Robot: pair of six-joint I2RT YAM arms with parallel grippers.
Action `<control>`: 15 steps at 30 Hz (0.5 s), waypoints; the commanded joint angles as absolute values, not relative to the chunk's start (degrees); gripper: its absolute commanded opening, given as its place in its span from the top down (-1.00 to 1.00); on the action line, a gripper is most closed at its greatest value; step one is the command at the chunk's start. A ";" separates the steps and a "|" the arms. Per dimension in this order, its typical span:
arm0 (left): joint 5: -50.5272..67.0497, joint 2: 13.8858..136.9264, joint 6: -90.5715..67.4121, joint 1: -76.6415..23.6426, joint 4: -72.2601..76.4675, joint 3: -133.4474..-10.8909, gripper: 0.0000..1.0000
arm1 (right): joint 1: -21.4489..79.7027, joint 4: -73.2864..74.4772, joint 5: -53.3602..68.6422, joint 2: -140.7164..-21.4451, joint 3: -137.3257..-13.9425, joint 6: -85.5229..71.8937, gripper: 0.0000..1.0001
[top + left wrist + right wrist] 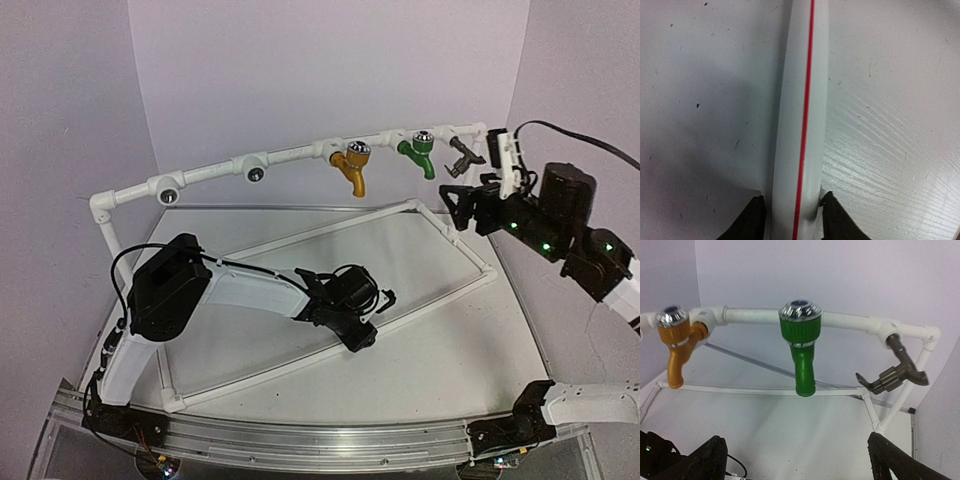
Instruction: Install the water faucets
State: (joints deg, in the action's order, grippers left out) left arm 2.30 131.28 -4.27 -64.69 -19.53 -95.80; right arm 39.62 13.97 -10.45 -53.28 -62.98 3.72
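Three water faucets hang from the top rail of the white pipe frame (290,152): mustard-yellow (352,166) (679,347), green (420,153) (801,347) and dark grey (462,155) (900,371), the grey one tilted at the rail's right end. My right gripper (462,205) (797,462) hovers just in front of and below the green and grey faucets, open wide with nothing between its fingers. My left gripper (362,335) (793,220) sits low over the frame's diagonal bottom pipe (800,100), which has a red line. Its jaws straddle the pipe loosely, with a thin gap on the left side.
Two round silver-centred sockets (168,192) (257,172) stand on the left part of the rail. The frame's base pipes (440,225) lie across the white table. Purple walls close in behind and at both sides. A metal rail (320,445) runs along the near edge.
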 commanded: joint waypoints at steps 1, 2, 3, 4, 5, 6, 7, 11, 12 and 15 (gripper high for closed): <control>-2.83 125.76 -6.48 -63.68 -27.05 -91.48 -0.12 | 39.55 17.99 -13.16 -48.11 -61.51 -2.64 -0.96; -3.44 123.42 -7.32 -63.45 -27.14 -90.45 -0.18 | 39.56 19.44 -14.26 -47.52 -61.74 -3.11 -0.97; -3.76 120.45 -8.43 -63.33 -27.15 -89.11 -0.24 | 39.56 20.97 -15.48 -47.22 -62.13 -3.23 -0.97; -3.97 117.30 -9.68 -63.29 -27.15 -87.67 -0.30 | 39.55 22.31 -16.74 -46.87 -62.51 -3.13 -0.96; -3.33 114.40 -10.84 -63.28 -27.33 -86.47 -0.36 | 39.59 22.75 -18.17 -46.59 -62.65 -3.16 -0.96; -2.36 110.83 -11.90 -63.28 -28.02 -85.81 -0.40 | 39.56 22.94 -19.42 -46.42 -62.86 -3.24 -0.97; -1.39 108.49 -12.92 -63.28 -28.85 -85.25 -0.42 | 39.56 23.16 -20.47 -46.44 -63.32 -3.45 -0.97; 3.41 95.91 -17.68 -63.39 -31.54 -82.61 -0.51 | 39.55 23.60 -22.62 -47.60 -65.88 -3.74 -0.97; 4.68 91.98 -18.75 -63.47 -31.55 -81.70 -0.52 | 39.55 23.67 -23.25 -48.22 -66.54 -3.52 -0.96; 7.99 82.40 -20.26 -63.92 -31.58 -80.53 -0.55 | 39.55 23.74 -25.64 -49.65 -68.13 -2.39 -0.97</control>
State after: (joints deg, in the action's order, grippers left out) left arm 2.47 95.40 -15.62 -63.30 -30.68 -81.86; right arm 39.62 23.77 -20.57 -48.50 -63.97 -2.49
